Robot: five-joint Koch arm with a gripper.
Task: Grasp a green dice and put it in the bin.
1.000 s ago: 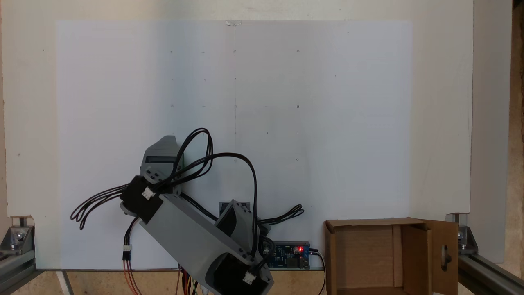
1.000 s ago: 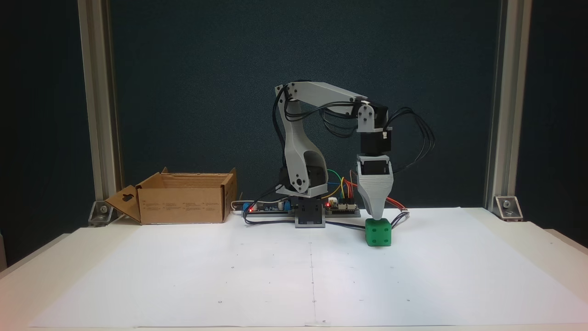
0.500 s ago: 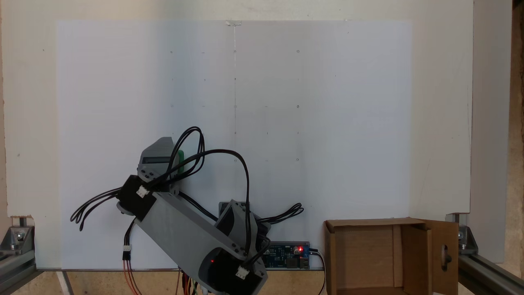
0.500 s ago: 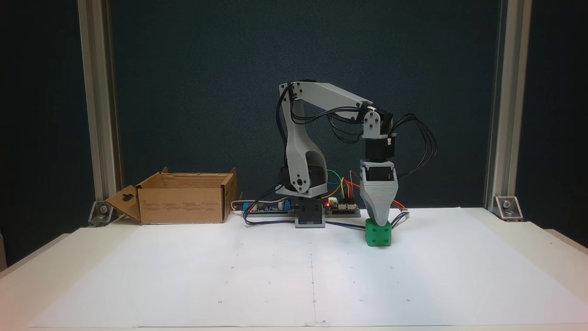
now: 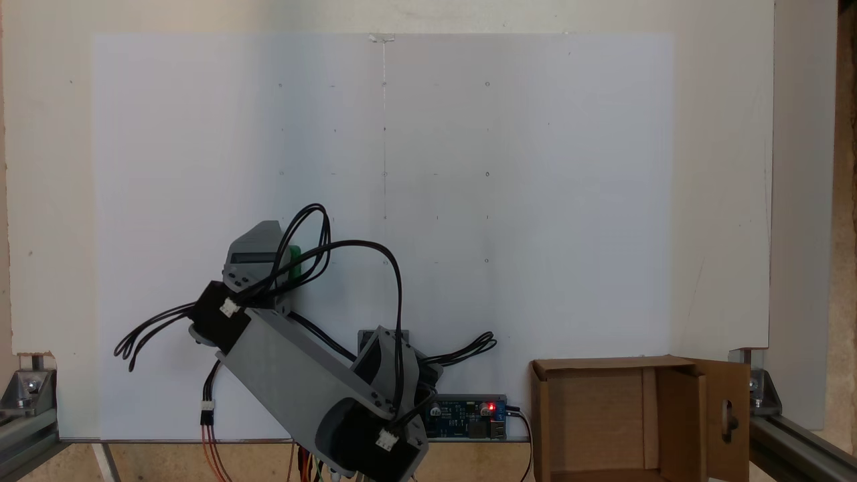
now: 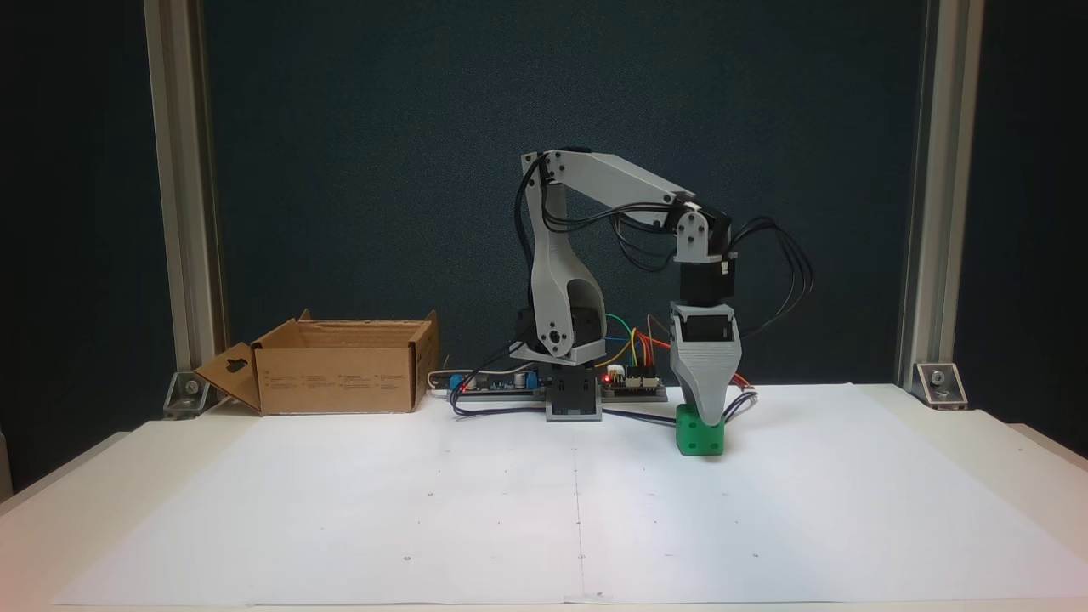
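White paper covers the surface [image 6: 340,510]; green dice [image 6: 700,433] sits on it right of the arm base, well apart from the bin [image 6: 340,365]. I've got the gripper [image 6: 704,416] pointing down, tip overlapping the dice top; can't tell whether fingers are spread or pinching. Grasp step. Next: confirm pinch, lift, swing to bin.

You get one camera looking straight down on the worktop [image 5: 535,167]. The other faces the arm [image 6: 595,174] from the front, low. Both share the box [image 5: 602,415].
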